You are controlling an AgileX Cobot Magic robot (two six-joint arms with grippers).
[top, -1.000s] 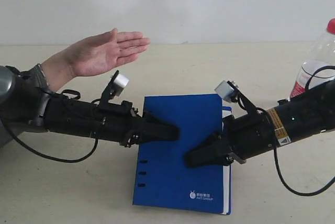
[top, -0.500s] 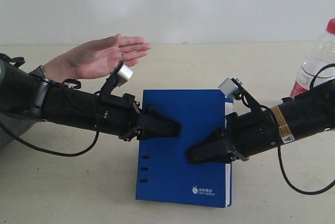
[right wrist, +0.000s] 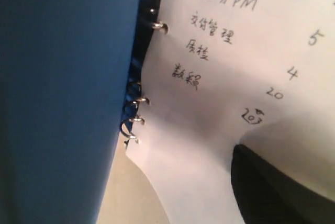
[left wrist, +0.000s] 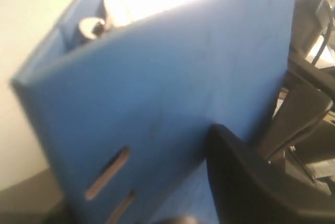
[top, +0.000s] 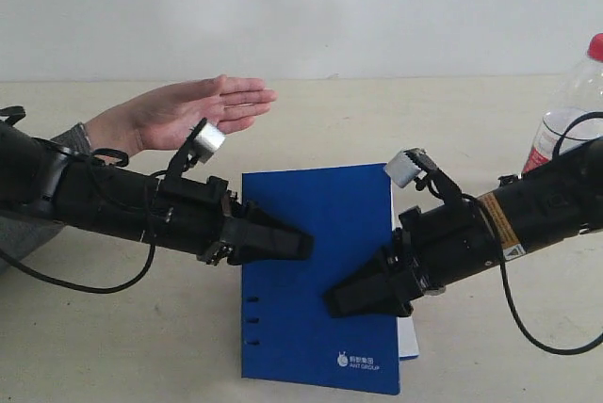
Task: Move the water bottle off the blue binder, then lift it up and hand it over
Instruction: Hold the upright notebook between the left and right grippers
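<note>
Jaws of the left gripper (top: 300,244) seem clamped on the slotted edge of the flat royal-blue ring binder (top: 325,205); for the right gripper (top: 341,302) we cannot tell the gap. Small clear plastic water bottle with a red cap (top: 568,116) stands well apart at the far right, off the binder, so we judge the lift underway. Next, both arms must carry the binder level toward the open human hand (top: 203,109).

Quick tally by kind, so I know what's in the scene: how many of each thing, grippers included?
water bottle: 1
blue binder: 1
human hand: 1
grippers: 2, left gripper and right gripper
Total: 5
</note>
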